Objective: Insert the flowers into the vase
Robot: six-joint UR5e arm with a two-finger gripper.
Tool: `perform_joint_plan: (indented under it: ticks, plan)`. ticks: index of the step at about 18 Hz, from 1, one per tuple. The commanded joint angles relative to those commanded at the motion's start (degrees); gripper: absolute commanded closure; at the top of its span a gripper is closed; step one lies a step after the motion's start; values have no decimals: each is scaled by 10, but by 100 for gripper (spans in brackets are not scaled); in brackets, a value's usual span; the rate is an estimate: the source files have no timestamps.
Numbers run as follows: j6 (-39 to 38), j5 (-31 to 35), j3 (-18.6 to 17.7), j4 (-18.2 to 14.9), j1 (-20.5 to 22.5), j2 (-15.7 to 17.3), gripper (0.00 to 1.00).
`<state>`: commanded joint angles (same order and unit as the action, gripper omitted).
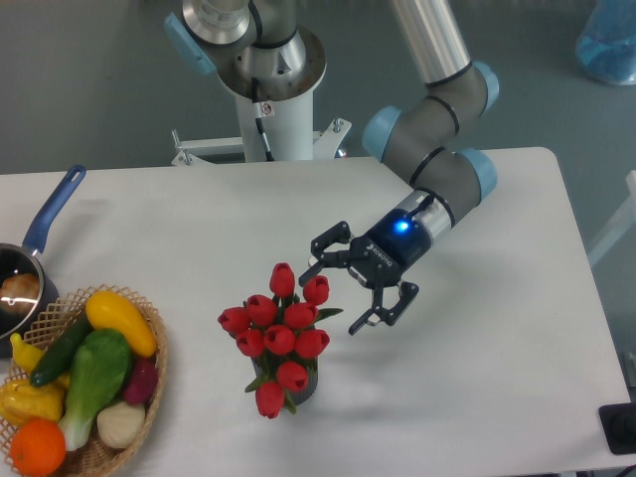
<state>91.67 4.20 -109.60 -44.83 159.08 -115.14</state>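
Counted on the table: one bunch of flowers (276,331) in one vase (303,388), one basket (149,393), one pan (25,270), one gripper (351,294).
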Motion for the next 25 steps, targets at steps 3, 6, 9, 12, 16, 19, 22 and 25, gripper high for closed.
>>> perform_joint_plan:
  ticks: [3,6,9,12,16,19,22,25]
  plan:
    - [-5,40,4,-3,22,18,0]
    - [-7,96,0,-3,60,67,0]
    - [-11,207,12,-4,90,115,0]
    - [-57,335,39,-5,107,153,0]
    - [-112,430,64,-6,131,201,0]
    - [-130,506,66,-10,153,232,0]
    - [-124,579,69,-9,164,244,0]
    - [-99,641,79,-9,171,250,0]
